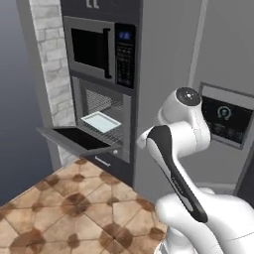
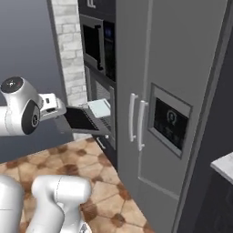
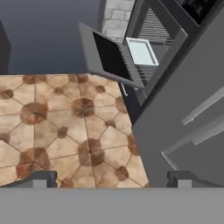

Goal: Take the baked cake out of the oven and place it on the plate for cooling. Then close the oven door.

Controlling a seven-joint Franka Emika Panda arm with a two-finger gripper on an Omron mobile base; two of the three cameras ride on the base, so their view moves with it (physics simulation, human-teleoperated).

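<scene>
Inside oven (image 1: 101,119), flat rectangular pale tray (image 1: 100,121).

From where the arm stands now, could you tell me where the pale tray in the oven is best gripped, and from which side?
Probably by the front rim of the pale tray, coming in level over the lowered oven door. The tray lies flat on a wire rack inside the oven, with walls on both sides, so only its door-facing edge is open to the gripper.

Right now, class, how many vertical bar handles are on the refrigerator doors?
2: left handle and right handle, side by side at the seam between the refrigerator doors, left of the dispenser panel. Others may be hidden.
</scene>
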